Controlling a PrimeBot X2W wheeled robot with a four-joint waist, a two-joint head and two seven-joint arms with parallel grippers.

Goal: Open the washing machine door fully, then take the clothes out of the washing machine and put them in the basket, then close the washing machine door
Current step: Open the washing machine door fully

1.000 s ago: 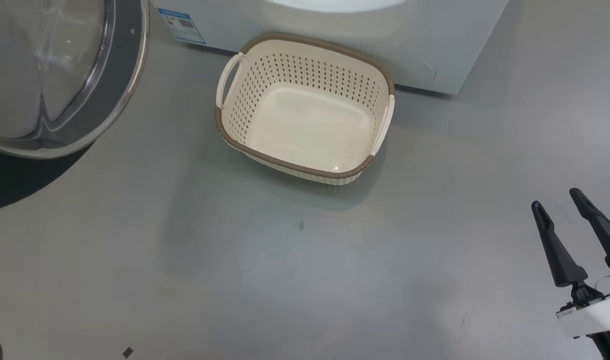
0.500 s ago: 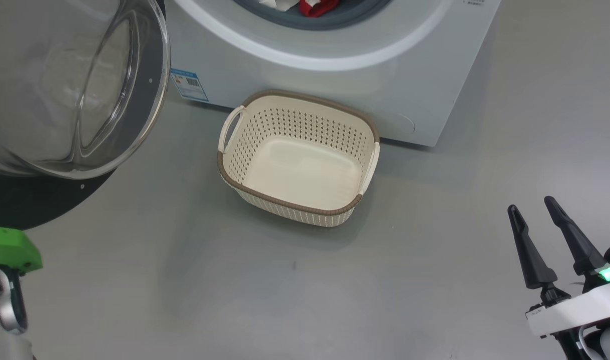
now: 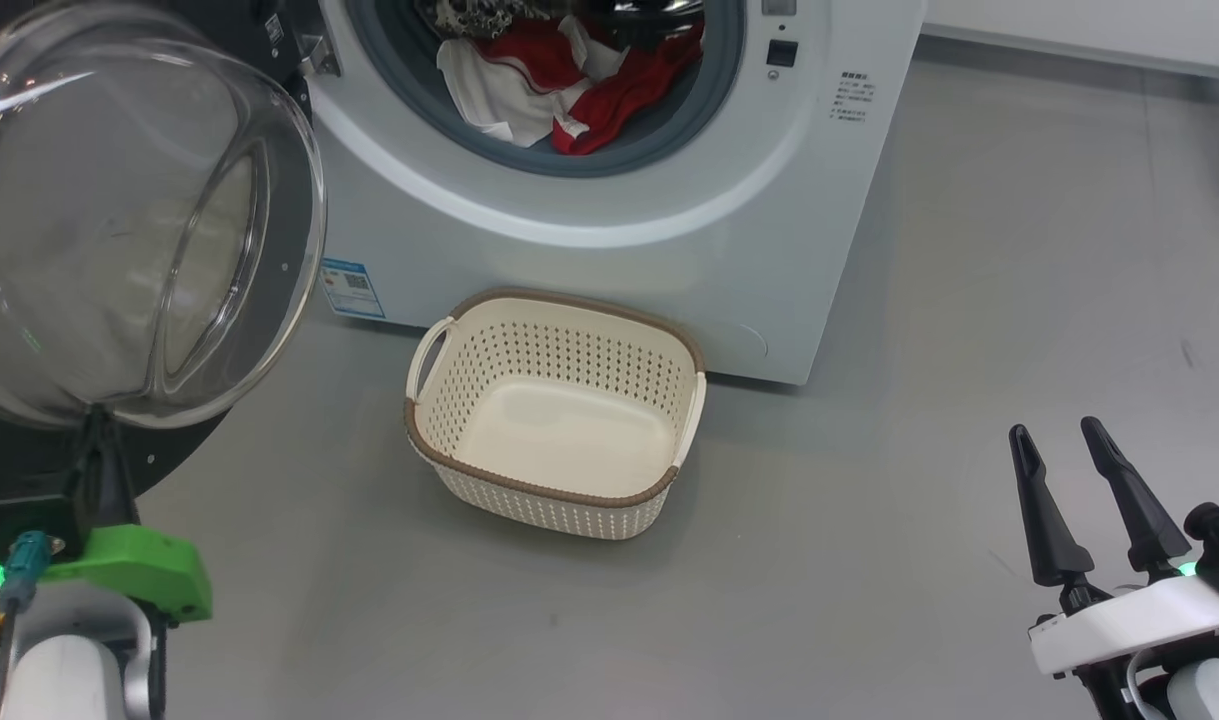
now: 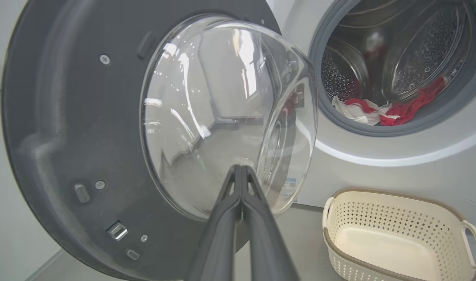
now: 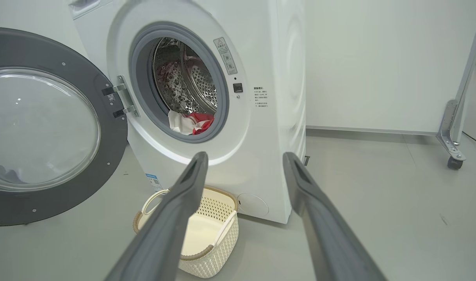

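Washing machine door (image 4: 66,117) swung wide on my left. Clothes (image 3: 579,100) sit in the washing machine (image 3: 619,260) mouth — up and left of my right fingers (image 3: 1041,510), spread wide, empty. Left fingers (image 4: 222,234) pinched together, holding nothing, by the door glass — basket (image 3: 529,485) under the porthole.

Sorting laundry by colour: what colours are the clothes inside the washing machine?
The clothes are bright red and white, shown best in the head view.

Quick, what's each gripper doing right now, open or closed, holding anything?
Left gripper: closed, holding nothing, pointing at the door.
Right gripper: open, holding nothing.
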